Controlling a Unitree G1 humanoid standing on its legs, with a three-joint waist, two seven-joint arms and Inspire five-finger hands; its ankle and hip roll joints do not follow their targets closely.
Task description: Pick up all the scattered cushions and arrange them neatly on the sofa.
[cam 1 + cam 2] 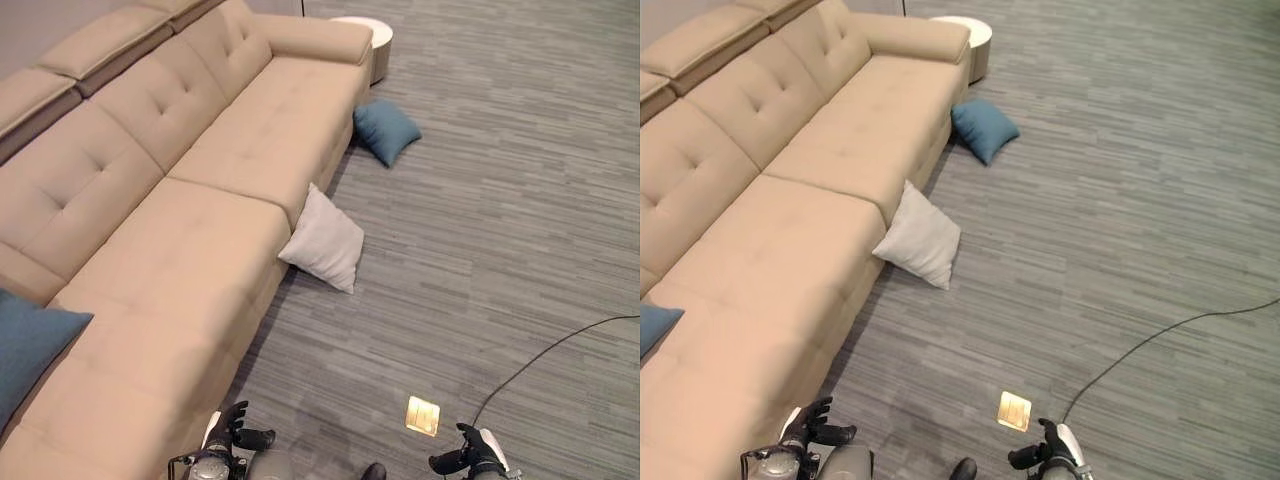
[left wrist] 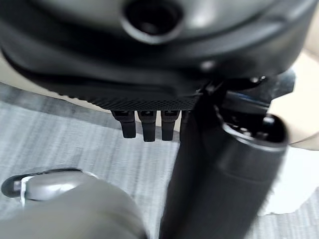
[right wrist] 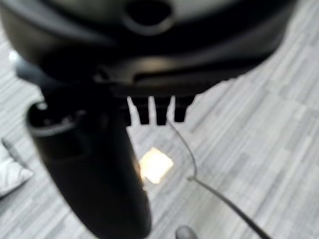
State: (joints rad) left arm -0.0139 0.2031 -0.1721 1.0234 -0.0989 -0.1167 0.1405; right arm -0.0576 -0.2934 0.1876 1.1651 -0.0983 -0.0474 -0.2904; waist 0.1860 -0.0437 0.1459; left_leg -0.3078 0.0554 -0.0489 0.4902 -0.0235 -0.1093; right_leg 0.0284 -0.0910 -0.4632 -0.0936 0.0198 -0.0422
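Long beige sofa [image 1: 200,260] across the left half of the head views, running from lower left to upper centre; no legible writing anywhere, no containers holding anything. Blue cushion [image 1: 28,345] on the seat at the left edge, lower left of frame; white cushion [image 1: 325,240] on the floor at centre, leaning against the sofa's front; second blue cushion [image 1: 385,130] on the floor further up, upper centre, touching the sofa's base near its far armrest. Round white side table [image 1: 375,40] at the top, just past that armrest. Grey striped carpet [image 1: 500,200] over the right half; small bright yellowish floor plate [image 1: 422,415] near bottom centre.

Left hand [image 1: 235,432] at the bottom edge, left of centre, beside the sofa's front; fingers loosely extended, holding nothing. Right hand [image 1: 470,455] at the bottom edge, right of centre, over the carpet; fingers relaxed, likewise empty.
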